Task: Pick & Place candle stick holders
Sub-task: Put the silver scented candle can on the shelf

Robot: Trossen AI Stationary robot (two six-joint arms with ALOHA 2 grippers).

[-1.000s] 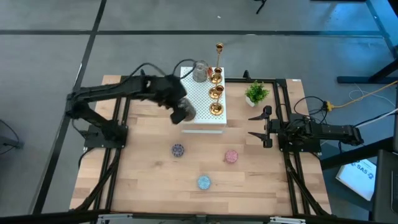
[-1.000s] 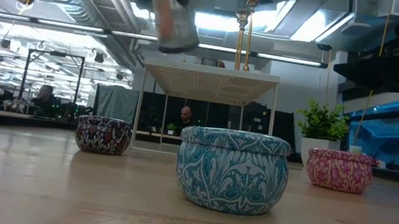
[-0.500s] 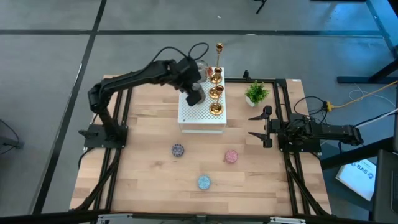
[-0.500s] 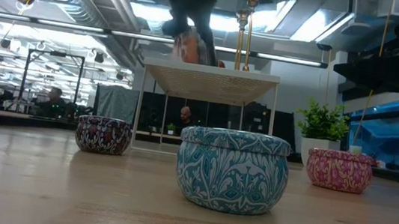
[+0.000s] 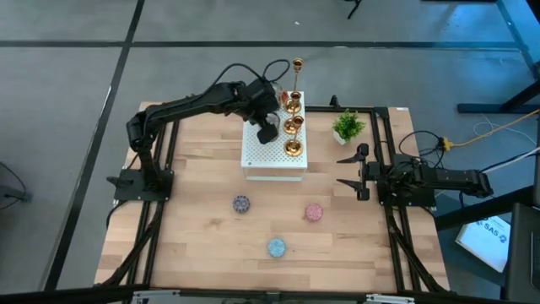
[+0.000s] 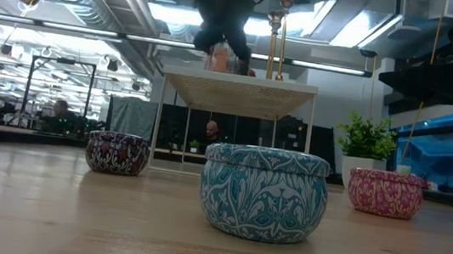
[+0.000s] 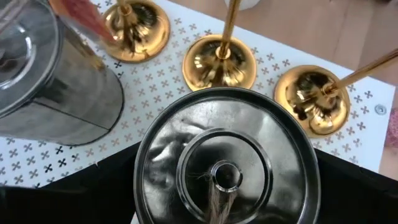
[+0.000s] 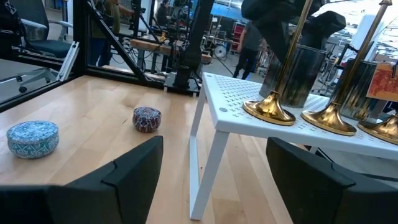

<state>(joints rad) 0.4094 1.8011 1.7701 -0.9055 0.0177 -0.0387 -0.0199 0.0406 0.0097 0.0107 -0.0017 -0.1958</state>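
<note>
My left gripper [image 5: 268, 129] is over the white perforated box [image 5: 274, 156], open around a silvery cylindrical cup [image 7: 224, 155] whose open top faces the wrist camera. A second silvery cup [image 7: 56, 81] stands on the box beside it. Three gold holders [image 7: 219, 62] stand by their round bases in a row on the box's right side [image 5: 293, 127]. A tall thin gold one [image 5: 297, 66] is at the far edge. My right gripper [image 5: 350, 171] waits open at the table's right side. My left gripper has the silvery cup between the two fingers, one on each side. The fingers point down from above. The cup is upright at the box's top [image 6: 221, 58]; I cannot tell whether its bottom rests on the box.
Three small patterned round tins lie on the wooden table near the front: a dark one [image 5: 242, 203], a pink one [image 5: 314, 211] and a blue one [image 5: 276, 247]. A small green potted plant [image 5: 348, 127] stands right of the box.
My left gripper has carried the silvery cup from the box's near left edge toward the table's far edge and a little right, over the box, and has gone down to the box's top. The cup stays between the fingers throughout.
</note>
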